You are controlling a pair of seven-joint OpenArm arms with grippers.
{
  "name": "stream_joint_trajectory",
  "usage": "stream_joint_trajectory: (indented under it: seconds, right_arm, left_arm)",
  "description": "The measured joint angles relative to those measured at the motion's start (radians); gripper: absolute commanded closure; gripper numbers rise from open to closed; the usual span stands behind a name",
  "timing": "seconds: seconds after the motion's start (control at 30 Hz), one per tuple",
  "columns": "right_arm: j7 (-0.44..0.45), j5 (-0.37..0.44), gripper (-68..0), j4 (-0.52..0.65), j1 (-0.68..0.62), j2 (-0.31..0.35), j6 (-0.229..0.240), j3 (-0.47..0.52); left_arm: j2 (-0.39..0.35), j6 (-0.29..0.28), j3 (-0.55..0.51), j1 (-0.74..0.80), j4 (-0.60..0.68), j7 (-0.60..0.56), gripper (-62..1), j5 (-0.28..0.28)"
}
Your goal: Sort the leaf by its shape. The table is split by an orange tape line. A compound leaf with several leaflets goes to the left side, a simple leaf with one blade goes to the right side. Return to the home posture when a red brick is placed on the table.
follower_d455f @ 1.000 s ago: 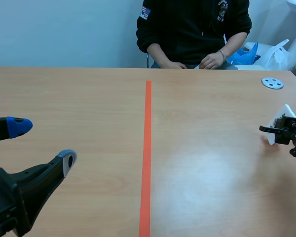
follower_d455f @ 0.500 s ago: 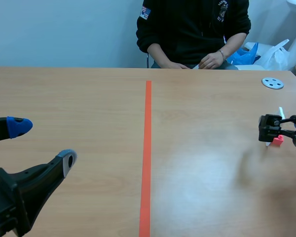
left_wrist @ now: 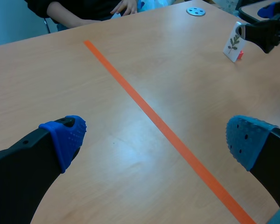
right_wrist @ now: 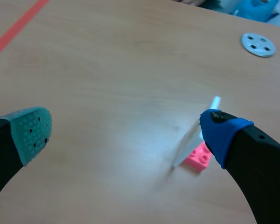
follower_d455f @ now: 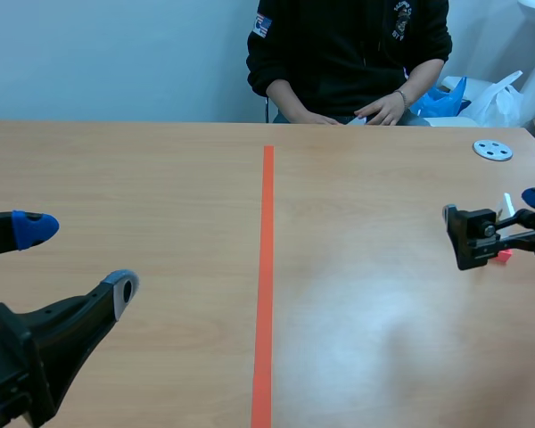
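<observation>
A small white card [left_wrist: 233, 43] with a dark leaf sprig printed on it stands upright on a pink-red brick [right_wrist: 199, 157], right of the orange tape line [follower_d455f: 266, 267]. The sprig seems to carry several small leaflets. In the right wrist view the card [right_wrist: 192, 139] shows edge-on, just inside the blue-padded finger [right_wrist: 221, 129]. My right gripper [right_wrist: 126, 133] is open around it without squeezing it. In the scene view that gripper [follower_d455f: 499, 223] is at the far right edge. My left gripper [follower_d455f: 76, 259] hangs open and empty, low at the left.
A grey-blue disc with holes [follower_d455f: 493, 150] lies at the back right of the table. A person in a dark top sits across the table, hands [follower_d455f: 385, 109] resting at its far edge. Plastic bags [follower_d455f: 495, 98] are behind the right corner.
My right gripper has opened and let go of the card, which now stands on the table on its brick. The left arm has not moved.
</observation>
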Motion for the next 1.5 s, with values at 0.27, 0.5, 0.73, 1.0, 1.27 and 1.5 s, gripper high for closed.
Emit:
stream_joint_trajectory:
  seconds: [0.27, 0.5, 0.73, 1.0, 1.27, 1.5]
  right_arm:
    - [-0.015, 0.014, -67.9, 0.360, -0.272, 0.017, 0.017, 0.000]
    - [-0.033, 0.014, -67.9, 0.614, -0.483, 0.017, 0.023, 0.000]
    - [-0.049, 0.014, -67.9, 0.771, -0.634, 0.018, 0.022, 0.000]
    - [-0.049, 0.014, -67.9, 0.767, -0.630, 0.017, 0.022, 0.001]
    - [-0.049, 0.014, -67.9, 0.763, -0.628, 0.017, 0.022, 0.001]
    - [-0.049, 0.014, -67.9, 0.763, -0.628, 0.017, 0.022, 0.001]
  left_arm:
    - [0.000, 0.000, 0.000, 0.000, 0.000, 0.000, -62.3, 0.000]
    - [0.000, 0.000, 0.000, 0.000, 0.000, 0.000, -62.3, 0.000]
    - [0.000, 0.000, 0.000, 0.000, 0.000, 0.000, -62.3, 0.000]
    - [0.000, 0.000, 0.000, 0.000, 0.000, 0.000, -62.3, 0.000]
    - [0.000, 0.000, 0.000, 0.000, 0.000, 0.000, -62.3, 0.000]
    - [0.000, 0.000, 0.000, 0.000, 0.000, 0.000, -62.3, 0.000]
